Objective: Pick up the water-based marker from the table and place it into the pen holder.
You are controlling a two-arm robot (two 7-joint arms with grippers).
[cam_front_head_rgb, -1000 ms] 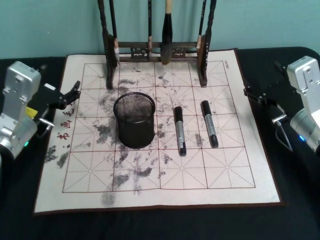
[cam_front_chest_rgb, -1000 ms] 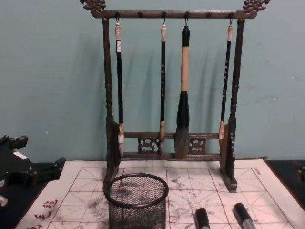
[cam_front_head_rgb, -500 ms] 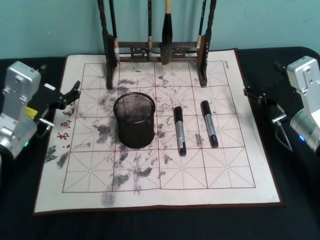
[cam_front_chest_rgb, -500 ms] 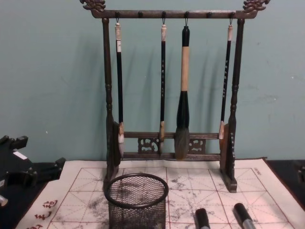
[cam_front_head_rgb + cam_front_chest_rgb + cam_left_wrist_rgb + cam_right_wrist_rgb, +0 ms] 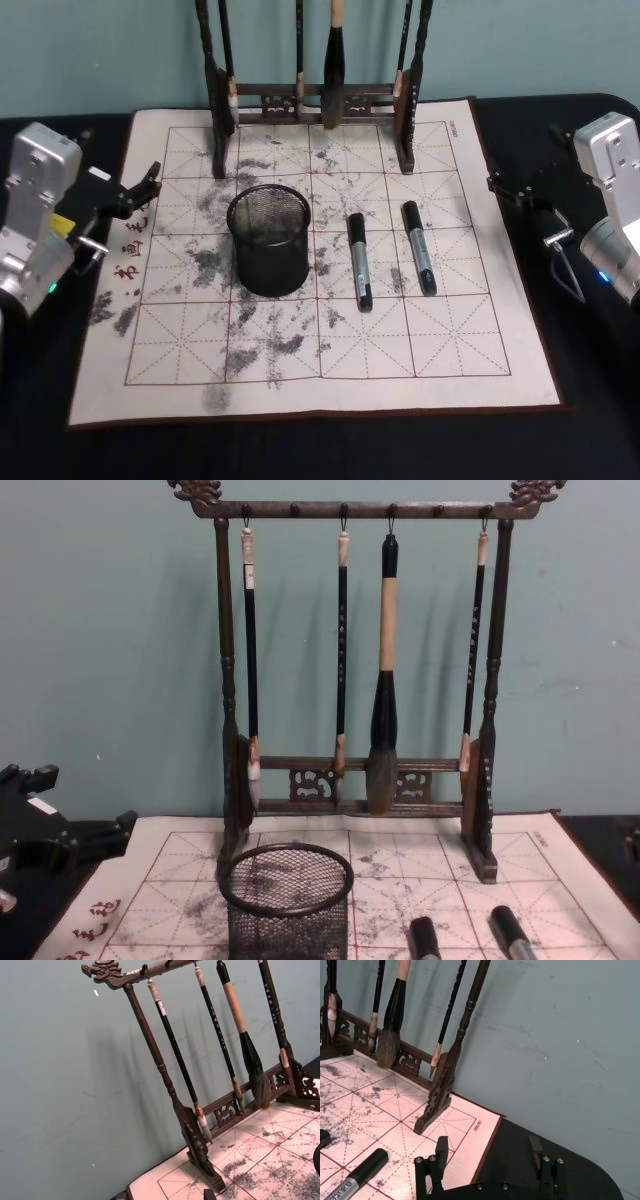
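Table (image 5: 320, 448) holds two markers (image 5: 360, 262) (image 5: 419, 248), one pen holder (image 5: 268, 240).

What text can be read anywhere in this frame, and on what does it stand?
No text reads clearly.
Red characters on the mat, left margin: too blurred to read.
Small print at the mat's far right corner: too small.
Print on the right marker barrel: illegible.

Soft, even light casts faint shadows of the brush rack (image 5: 228, 680) leftward onto the wall (image 5: 100, 630).

silver arms (image 5: 612, 160), black right hand (image 5: 488, 1146), grey cable (image 5: 572, 278)
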